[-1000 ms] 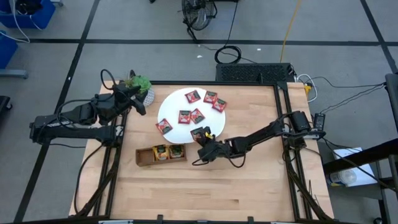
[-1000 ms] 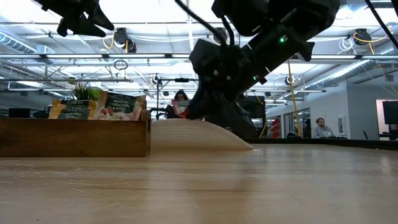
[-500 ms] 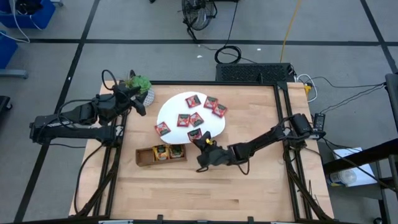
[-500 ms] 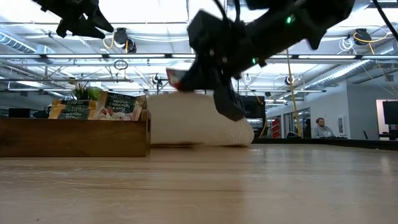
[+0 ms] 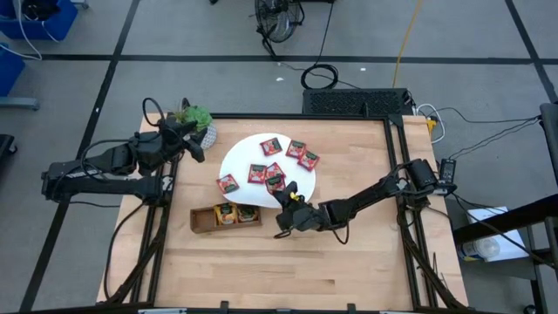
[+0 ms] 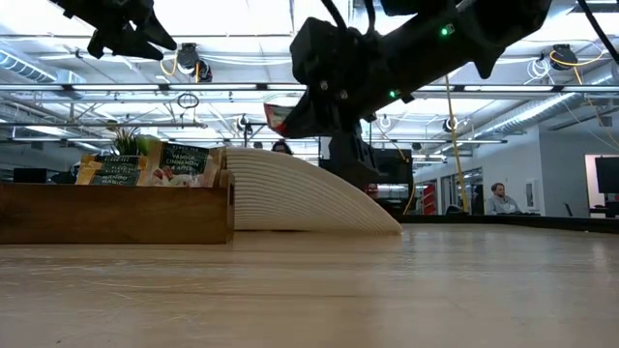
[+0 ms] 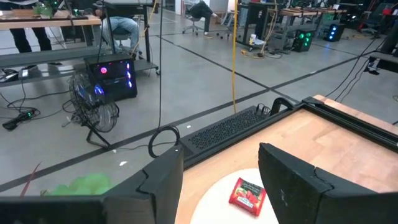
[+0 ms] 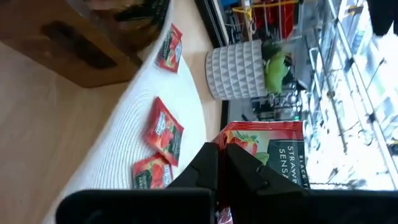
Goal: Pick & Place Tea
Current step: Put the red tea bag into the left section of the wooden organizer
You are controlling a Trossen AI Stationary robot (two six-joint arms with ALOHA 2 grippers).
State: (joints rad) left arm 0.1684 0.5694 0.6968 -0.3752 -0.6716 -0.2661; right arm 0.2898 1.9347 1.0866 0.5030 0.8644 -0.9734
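Observation:
Several red tea sachets lie on the white disc. My right gripper is above the disc's near edge, shut on one red sachet, which also shows in the low view. The disc stands tipped there, one side raised like a wedge. The brown wooden tray, near the disc, holds sachets on edge. My left gripper hangs open above the table's far left corner, by the potted plant. My right gripper pinches the red sachet by one edge between its two fingers. The fingers come nearly level from the table's right side. The sachet is lifted clear of the disc and sticks out past the fingertips. I cannot tell whether the gripper also touches the disc.
The plant's white ribbed pot stands just beyond the disc's far left. Bare wood fills the near and right parts of the table. Black frame rails run along the table's sides.
My right gripper has risen and swung a little toward the table's left, tipping up toward level and rolling, with the red sachet lifted off the disc. The disc has tipped: its near side has come up, and the sachets on it have shifted toward the near edge.

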